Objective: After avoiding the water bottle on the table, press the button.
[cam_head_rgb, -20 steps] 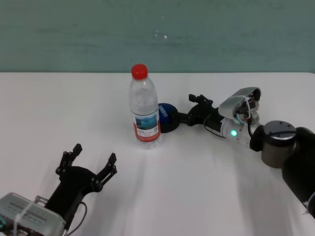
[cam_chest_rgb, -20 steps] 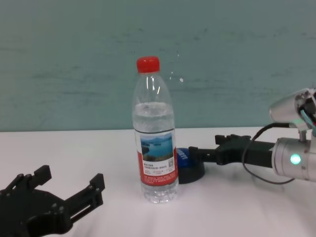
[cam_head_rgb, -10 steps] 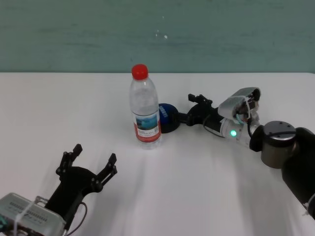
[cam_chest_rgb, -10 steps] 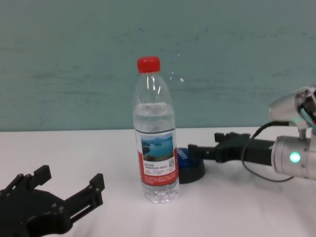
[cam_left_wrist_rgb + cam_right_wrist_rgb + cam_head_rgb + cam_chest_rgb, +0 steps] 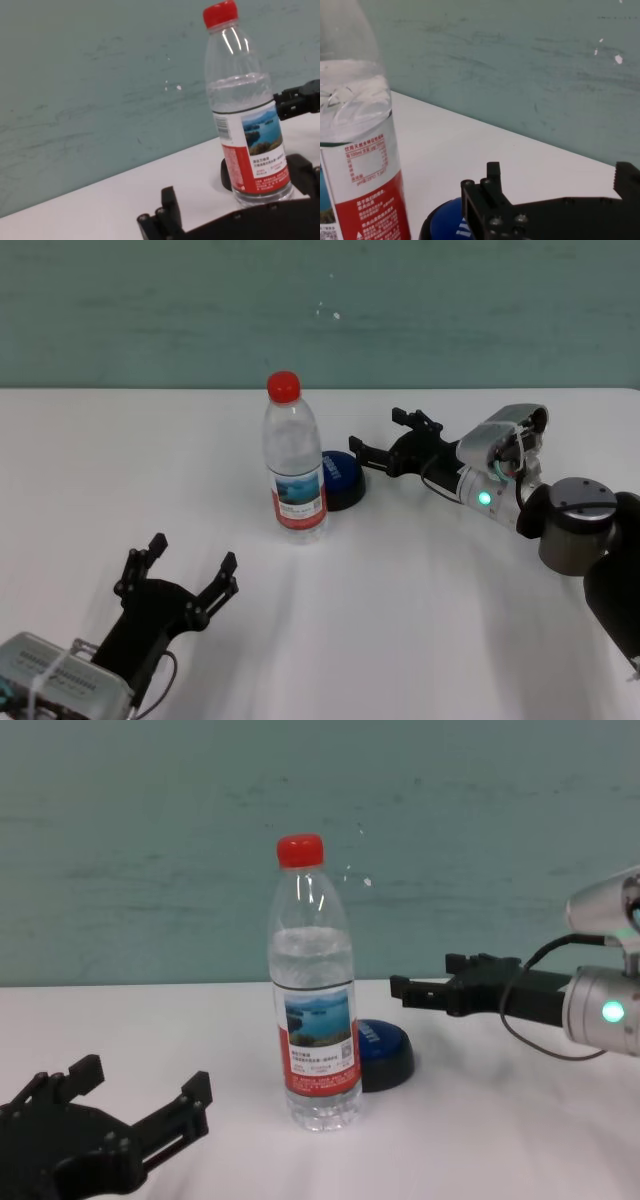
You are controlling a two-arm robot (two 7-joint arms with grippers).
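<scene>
The water bottle [image 5: 294, 455] stands upright mid-table, clear with a red cap and a lake label; it also shows in the chest view [image 5: 314, 990]. Just behind it to the right sits the blue dome button [image 5: 343, 480] [image 5: 385, 1050] on its black base. My right gripper [image 5: 378, 434] [image 5: 424, 975] hovers open above and slightly right of the button, touching neither it nor the bottle. In the right wrist view the button [image 5: 445, 220] lies below one of the black fingers [image 5: 487, 200], beside the bottle [image 5: 360, 150]. My left gripper [image 5: 192, 552] rests open at the near left.
The white table [image 5: 420, 620] stretches wide around the bottle. A teal wall [image 5: 450, 310] rises behind its far edge. The right forearm [image 5: 500, 490], with a green light, reaches in from the right.
My right gripper has lifted off the button and drawn back slightly to the right; a second ago its fingertip was at the dome. Bottle, button and left arm have not moved.
</scene>
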